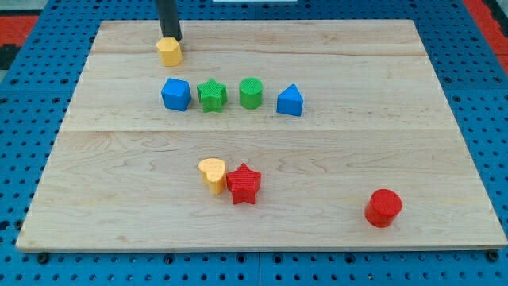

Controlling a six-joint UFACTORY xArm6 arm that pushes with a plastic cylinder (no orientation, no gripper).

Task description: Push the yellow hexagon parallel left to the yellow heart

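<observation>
The yellow hexagon (169, 51) lies near the top left of the wooden board (95, 159). My tip (172, 38) stands right behind it, at its top edge, touching or nearly touching. The yellow heart (212, 174) lies below the board's middle, well toward the view's bottom and a little right of the hexagon. A red star (244, 183) touches the heart's right side.
A row lies between hexagon and heart: blue cube (175, 94), green star (212, 95), green cylinder (251, 93), blue triangular block (290, 101). A red cylinder (384, 207) sits at the bottom right. Blue pegboard surrounds the board.
</observation>
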